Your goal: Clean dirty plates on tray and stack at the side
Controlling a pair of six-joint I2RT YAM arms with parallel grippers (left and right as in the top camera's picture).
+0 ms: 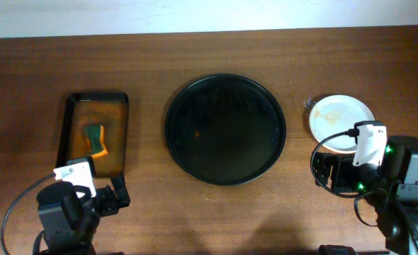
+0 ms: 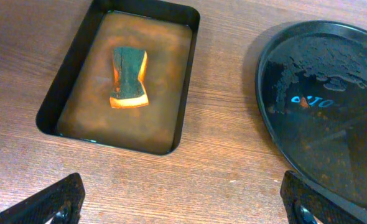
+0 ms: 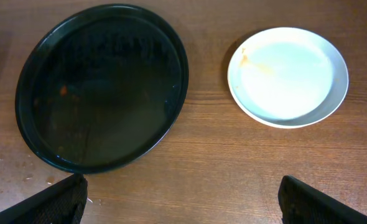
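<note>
Risk first at the plate, lying on bare wood right of the round black tray and clear apart from it: bears an orange smear by its far-left rim, so liable to be counted as stacked while not yet clean. Whether one plate or a stack, impossible to tell; reads as a single white disc from above and from the right wrist. No plate on the tray itself, only a wet film of residue, apt to run or drip if tipped. Left gripper with fingers spread wide, gripping nothing, poised just near of the rectangular tray at the left; sponge lying in brown water there, likely to trail drops over the wood once lifted. Right gripper likewise spread and empty, near of the plate; shallow rim low against the surface, hence easy to skid or tip with a careless pinch. Wooden table brown, grained, matt, with a few pale crumbs by the tray's near-left edge. Pale strip of wall along the far side; nothing more of the room to be seen.
</note>
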